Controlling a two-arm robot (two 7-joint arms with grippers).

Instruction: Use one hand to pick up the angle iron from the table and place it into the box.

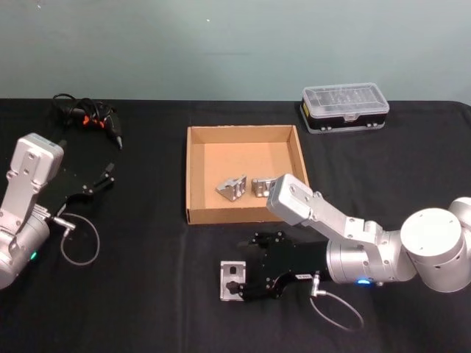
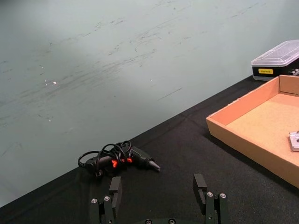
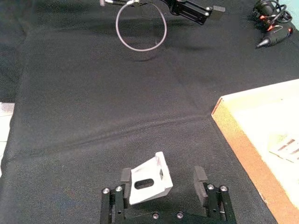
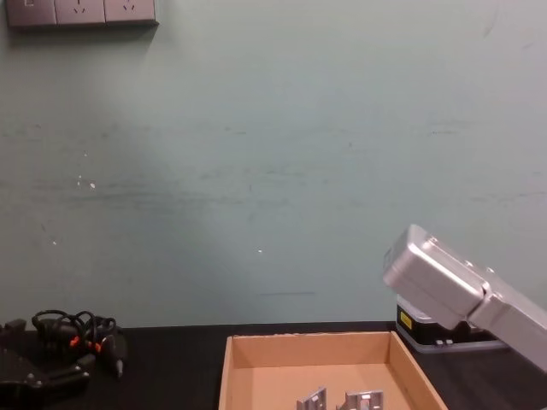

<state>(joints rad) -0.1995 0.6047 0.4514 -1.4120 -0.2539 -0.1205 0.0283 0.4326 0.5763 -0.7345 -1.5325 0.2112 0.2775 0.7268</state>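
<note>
Bracket [image 1: 231, 280] of angle iron lies on the table [image 1: 147, 294], nearest the robot, well short of the box [image 1: 193, 176] front wall. The right gripper [image 1: 234, 286] is down over it; in the right wrist view the bracket [image 3: 148, 179] sits between the spread fingers [image 3: 201, 179], close against one, with a clear gap to the other. Bare black cloth surrounds the bracket on all sides, and a strip of open table separates it from the box wall. A loose cable loop [image 1: 338, 309] lies beside the right arm. The box is open-topped and already holds two brackets [image 1: 232, 187] [image 1: 263, 187] near its front centre; the rest of its floor is free. The left gripper [image 1: 103, 179] hovers at the table's left, jaws spread, holding nothing. Farther back lie a cable bundle [image 1: 85, 116] at left and a plastic case [image 1: 344, 107] at right.
</note>
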